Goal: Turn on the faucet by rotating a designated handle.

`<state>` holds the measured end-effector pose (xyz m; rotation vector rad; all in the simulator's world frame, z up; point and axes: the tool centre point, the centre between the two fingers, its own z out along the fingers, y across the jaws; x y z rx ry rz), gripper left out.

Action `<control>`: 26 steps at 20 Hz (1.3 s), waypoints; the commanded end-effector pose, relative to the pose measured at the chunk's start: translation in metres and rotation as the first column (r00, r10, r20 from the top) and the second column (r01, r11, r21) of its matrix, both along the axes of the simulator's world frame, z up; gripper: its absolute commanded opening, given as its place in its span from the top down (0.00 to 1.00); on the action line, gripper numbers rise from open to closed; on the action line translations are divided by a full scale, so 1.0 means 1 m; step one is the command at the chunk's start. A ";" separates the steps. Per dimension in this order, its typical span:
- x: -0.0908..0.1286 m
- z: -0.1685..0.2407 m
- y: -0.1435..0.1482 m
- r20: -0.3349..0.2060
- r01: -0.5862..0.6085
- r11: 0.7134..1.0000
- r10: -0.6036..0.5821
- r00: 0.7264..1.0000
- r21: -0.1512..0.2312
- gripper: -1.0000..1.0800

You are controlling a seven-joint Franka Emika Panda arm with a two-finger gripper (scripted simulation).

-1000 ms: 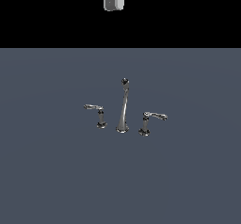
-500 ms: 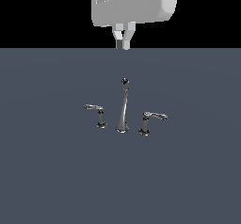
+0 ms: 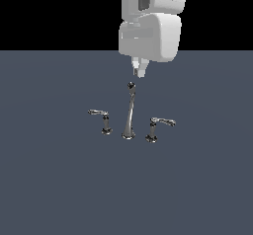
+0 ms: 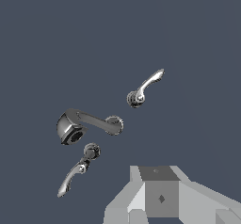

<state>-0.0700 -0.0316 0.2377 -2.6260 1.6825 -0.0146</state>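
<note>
The chrome faucet (image 3: 129,114) stands on the grey floor, its tall spout between two short handles. The handle (image 3: 157,127) with its lever sticking rightward is on the exterior view's right. The twin handle (image 3: 103,120) is on the left. My gripper (image 3: 139,71) hangs just above and behind the spout's knobbed tip, its fingers close together and holding nothing. In the wrist view the spout (image 4: 87,125) is seen from above with one lever handle on each side, and I cannot tell which is which. My gripper (image 4: 159,185) shows at the edge of that view.
The flat grey floor (image 3: 59,179) stretches all around the faucet. The white wrist housing (image 3: 148,34) hangs above the spout.
My arm has come down from the top of the exterior view toward the faucet. The fingers now hang just above the spout's tip. The faucet has not moved.
</note>
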 end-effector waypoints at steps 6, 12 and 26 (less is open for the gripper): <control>0.022 -0.045 -0.027 -0.006 0.203 0.979 -0.203 0.979 -0.003 1.00; 0.036 -0.084 -0.054 -0.012 0.370 0.929 -0.370 0.929 -0.007 1.00; 0.047 -0.148 -0.105 -0.019 0.625 0.780 -0.625 0.780 -0.015 1.00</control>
